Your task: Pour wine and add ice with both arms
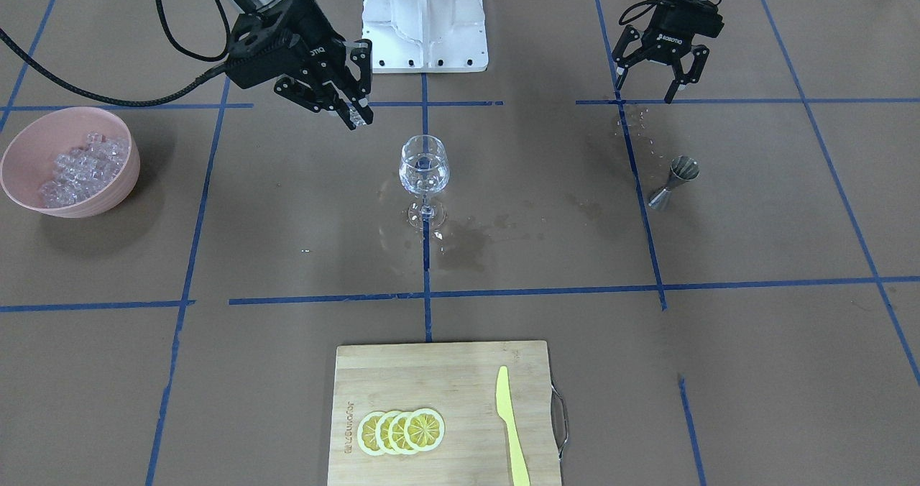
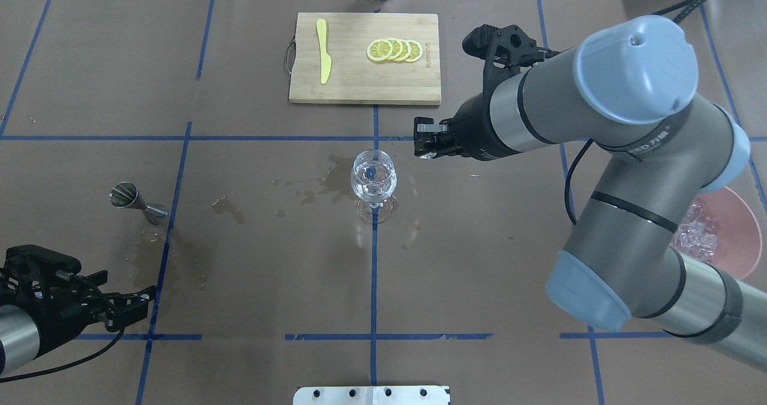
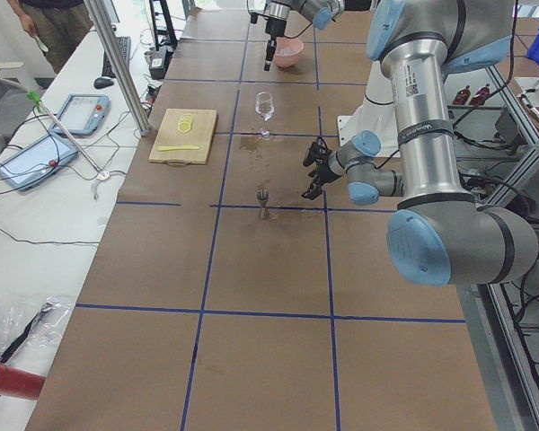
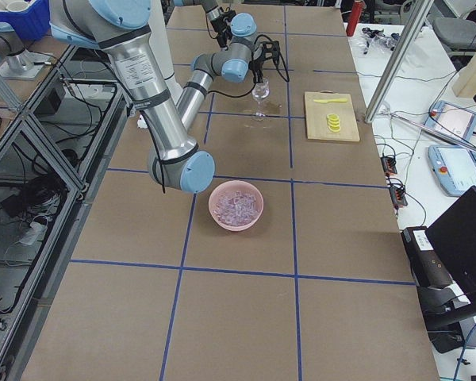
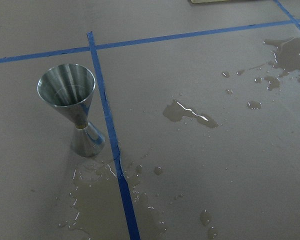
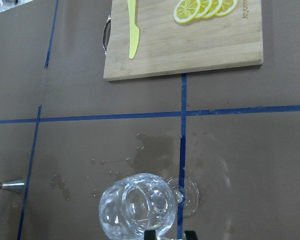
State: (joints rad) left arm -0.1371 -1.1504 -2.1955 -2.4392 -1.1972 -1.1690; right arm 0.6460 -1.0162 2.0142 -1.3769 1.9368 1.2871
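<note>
A clear stemmed wine glass (image 1: 424, 170) stands upright at the table's middle, with something clear glinting in its bowl; it also shows in the overhead view (image 2: 374, 177) and in the right wrist view (image 6: 137, 207). My right gripper (image 1: 359, 116) hangs in the air just beside the glass, on the pink bowl's side, shut on one small clear ice cube (image 1: 356, 114). The heap of ice (image 1: 83, 170) lies in the pink bowl (image 1: 21, 148). My left gripper (image 1: 650, 87) is open and empty, low over the table near a steel jigger (image 1: 675, 180).
The jigger (image 5: 72, 100) stands upright among wet patches (image 5: 187, 112). More spills lie around the glass's foot (image 1: 467, 245). A wooden cutting board (image 1: 438, 371) at the far edge holds lemon slices (image 1: 402, 430) and a yellow knife (image 1: 510, 428). The white base block (image 1: 424, 19) is behind.
</note>
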